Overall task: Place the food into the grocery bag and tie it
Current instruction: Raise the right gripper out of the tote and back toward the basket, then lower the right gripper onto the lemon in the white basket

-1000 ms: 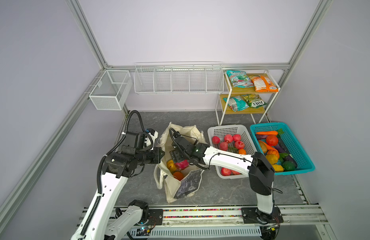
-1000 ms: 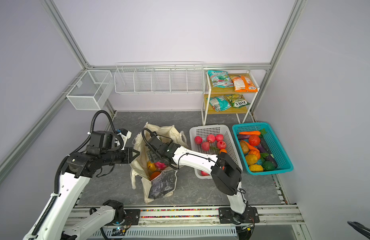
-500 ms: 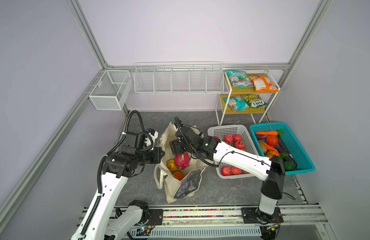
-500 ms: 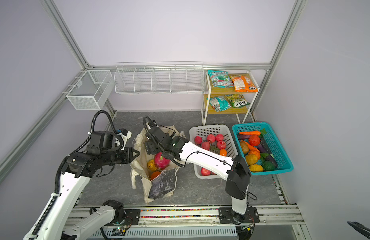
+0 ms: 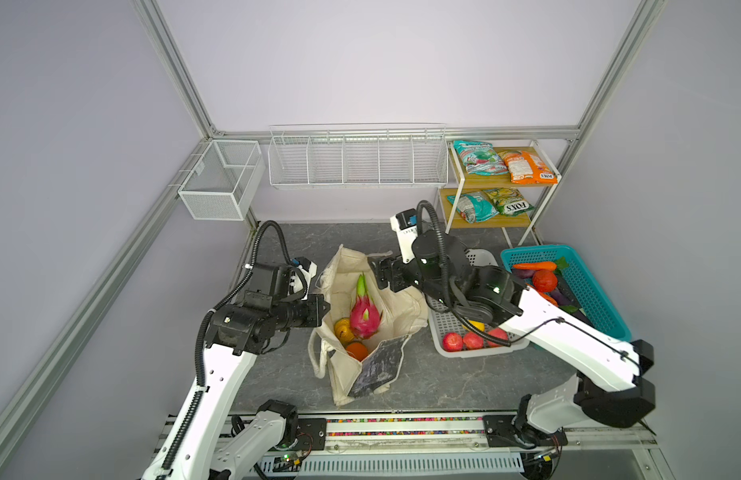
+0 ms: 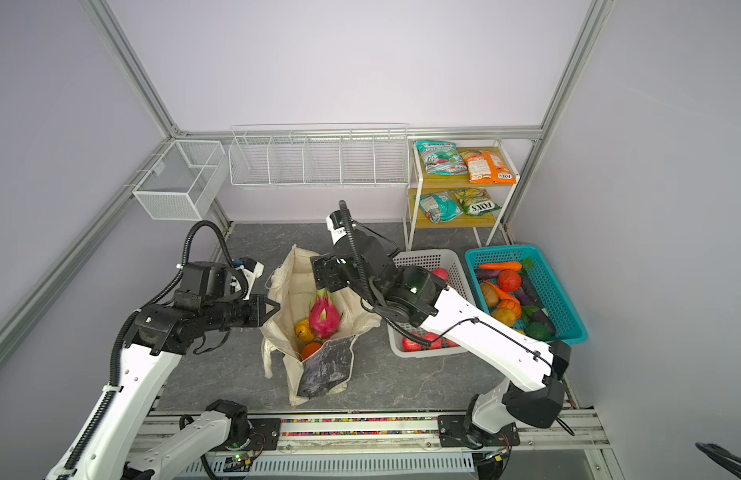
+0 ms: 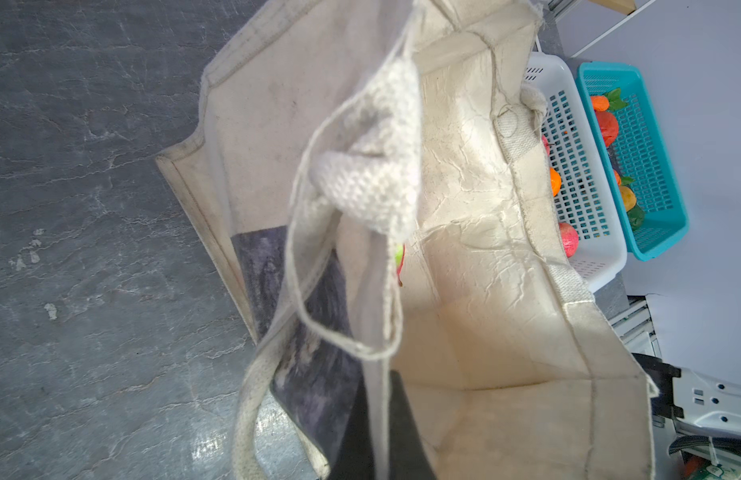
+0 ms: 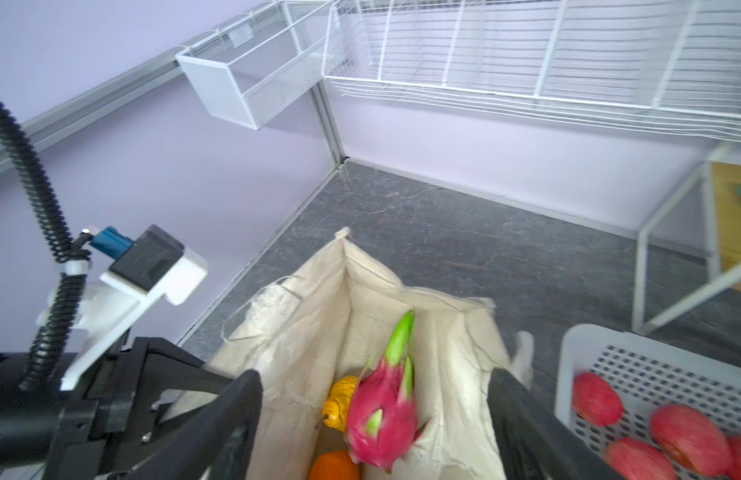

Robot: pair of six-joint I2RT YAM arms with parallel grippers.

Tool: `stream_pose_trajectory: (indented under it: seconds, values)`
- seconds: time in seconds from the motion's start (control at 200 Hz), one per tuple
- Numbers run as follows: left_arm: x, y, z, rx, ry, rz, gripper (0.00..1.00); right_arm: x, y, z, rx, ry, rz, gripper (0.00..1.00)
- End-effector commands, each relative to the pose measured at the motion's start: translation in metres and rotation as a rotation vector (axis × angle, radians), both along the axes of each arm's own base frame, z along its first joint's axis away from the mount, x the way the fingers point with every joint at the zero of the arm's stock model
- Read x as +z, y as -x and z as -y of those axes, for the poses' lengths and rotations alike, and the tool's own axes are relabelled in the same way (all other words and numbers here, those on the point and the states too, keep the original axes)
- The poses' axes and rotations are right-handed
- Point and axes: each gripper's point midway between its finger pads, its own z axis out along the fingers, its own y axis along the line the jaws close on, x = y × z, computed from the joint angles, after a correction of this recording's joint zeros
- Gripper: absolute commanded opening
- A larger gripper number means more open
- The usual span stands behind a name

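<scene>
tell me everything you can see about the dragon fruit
The dragon fruit is magenta-pink with green-tipped scales and one long green tip pointing upward. Its skin looks smooth and slightly glossy. It sits tilted inside the open cream tote bag, next to the bumpy yellow fruit, seemingly touching it, and above the orange. The open right gripper hovers above it without touching.

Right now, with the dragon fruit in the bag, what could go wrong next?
1. The left fingers pinch just one rim of the bag; a slip could let the mouth slump shut.
2. The dragon fruit stands tall, green tip near the rim; it may hinder tying.
3. The right fingers hang open near the rim and could snag cloth when pulling back.
</scene>
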Motion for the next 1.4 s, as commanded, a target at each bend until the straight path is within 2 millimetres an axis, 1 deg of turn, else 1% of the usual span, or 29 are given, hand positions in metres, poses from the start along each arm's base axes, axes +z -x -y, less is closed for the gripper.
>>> stream_pose_trajectory:
  seconds: [0.0, 0.16, 0.21, 0.215, 0.24, 0.25, 0.315, 0.33, 0.385, 0.43, 0.475, 0.49, 0.535, 0.685, 0.93, 0.94, 0.96, 1.105, 1.395]
  values:
    - [0.004, -0.002, 0.001, -0.008, -0.001, 0.021, 0.0, -0.023, -0.015, 0.063, -0.203, 0.059, -0.049, 0.88]
    - [0.0, -0.005, 0.001, -0.007, -0.007, 0.016, 0.0, -0.076, -0.026, 0.126, -0.381, 0.117, -0.196, 0.88]
    - [0.001, -0.007, 0.002, -0.003, -0.007, 0.017, 0.0, -0.095, -0.028, 0.146, -0.446, 0.138, -0.255, 0.88]
    - [0.001, -0.007, 0.002, -0.003, -0.007, 0.016, 0.0, -0.1, -0.029, 0.15, -0.456, 0.142, -0.269, 0.88]
    - [0.001, -0.006, 0.002, -0.004, -0.006, 0.015, 0.0, -0.107, -0.029, 0.156, -0.472, 0.146, -0.292, 0.88]
    - [0.001, -0.006, 0.001, -0.003, -0.005, 0.015, 0.0, -0.113, -0.029, 0.16, -0.483, 0.151, -0.311, 0.88]
    - [0.003, -0.004, 0.0, 0.0, -0.004, 0.024, 0.0, -0.136, -0.028, 0.175, -0.527, 0.164, -0.385, 0.88]
    - [0.003, -0.004, 0.0, 0.002, -0.004, 0.027, 0.0, -0.138, -0.028, 0.177, -0.531, 0.164, -0.393, 0.88]
    - [0.002, -0.004, -0.002, 0.006, -0.015, 0.024, 0.0, -0.156, -0.024, 0.188, -0.56, 0.177, -0.452, 0.88]
    - [0.002, -0.004, -0.002, 0.007, -0.021, 0.023, 0.0, -0.168, -0.022, 0.195, -0.583, 0.187, -0.49, 0.88]
    - [0.002, -0.005, -0.002, 0.005, -0.023, 0.02, 0.0, -0.175, -0.023, 0.2, -0.603, 0.188, -0.511, 0.88]
    - [0.003, -0.005, -0.002, 0.005, -0.022, 0.021, 0.0, -0.181, -0.018, 0.205, -0.609, 0.213, -0.536, 0.89]
    - [0.003, -0.005, -0.002, 0.006, -0.022, 0.022, 0.0, -0.192, -0.015, 0.212, -0.626, 0.236, -0.569, 0.89]
    - [0.001, -0.005, -0.003, 0.008, -0.03, 0.019, 0.0, -0.218, -0.009, 0.228, -0.667, 0.271, -0.648, 0.91]
    - [-0.002, -0.004, -0.004, 0.008, -0.033, 0.015, 0.0, -0.252, -0.007, 0.238, -0.679, 0.281, -0.748, 0.92]
    - [-0.002, -0.004, -0.004, 0.009, -0.033, 0.016, 0.0, -0.253, -0.007, 0.238, -0.678, 0.281, -0.754, 0.92]
    - [-0.002, -0.004, -0.004, 0.008, -0.034, 0.015, 0.0, -0.254, -0.013, 0.236, -0.675, 0.258, -0.744, 0.92]
    - [-0.003, -0.004, -0.003, 0.002, -0.032, 0.011, 0.0, -0.269, -0.017, 0.237, -0.668, 0.221, -0.793, 0.93]
    - [-0.004, -0.004, -0.002, 0.002, -0.026, 0.012, 0.0, -0.306, -0.022, 0.238, -0.687, 0.257, -0.873, 0.93]
